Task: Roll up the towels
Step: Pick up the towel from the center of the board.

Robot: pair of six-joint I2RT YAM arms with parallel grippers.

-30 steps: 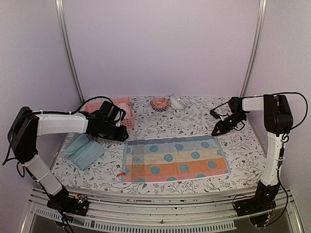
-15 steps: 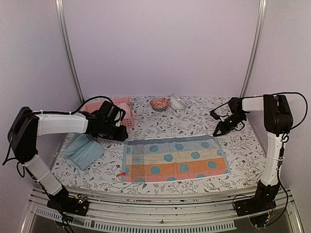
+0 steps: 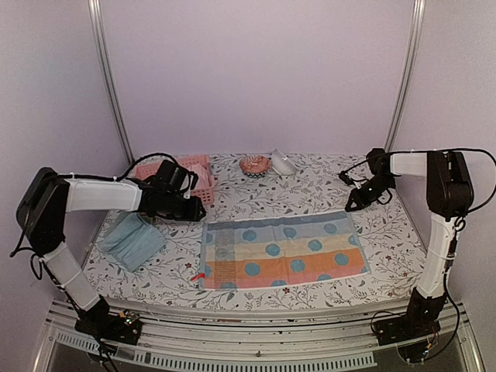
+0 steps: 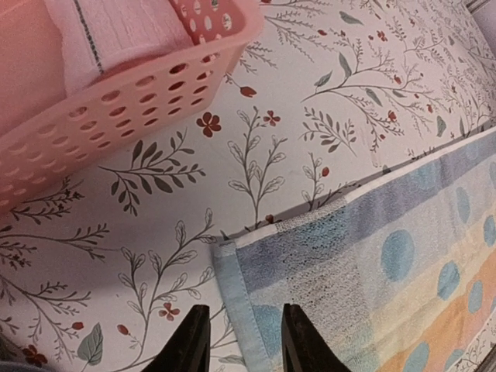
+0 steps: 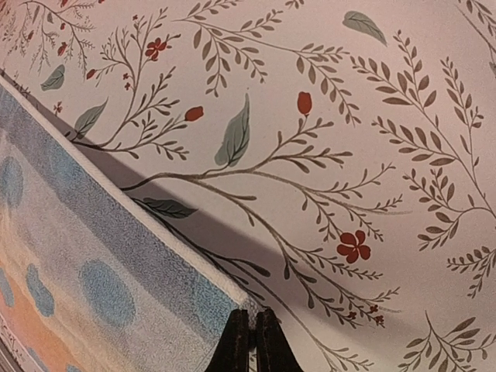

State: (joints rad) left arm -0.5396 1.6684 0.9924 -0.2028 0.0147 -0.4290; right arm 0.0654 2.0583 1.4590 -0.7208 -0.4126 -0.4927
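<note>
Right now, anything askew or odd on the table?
The patterned towel lies skewed, its right end farther back than its left. Its far right corner is pinched in the right gripper and lifted, casting a shadow. The teal towel lies in a loose diagonal bundle at the left. Nothing spilled or damaged.

On the table (image 3: 310, 190) the spread towel (image 3: 283, 249) lay flat around the middle, closer to the near edge, its long sides running left to right. The left gripper (image 4: 245, 310) sat over its far left corner, one finger on either side of the towel's left edge. The right gripper (image 5: 249, 314) was at the far right corner, touching it. The folded towel (image 3: 133, 240) lay to the left of the spread towel, apart from it. Behind that, at the far left, stood the basket (image 4: 132, 101) with a third towel (image 4: 116, 31) inside. A small bowl (image 3: 254, 165) sat at the far edge near the middle, with a small object (image 3: 282, 163) just beside it on the right.
</note>
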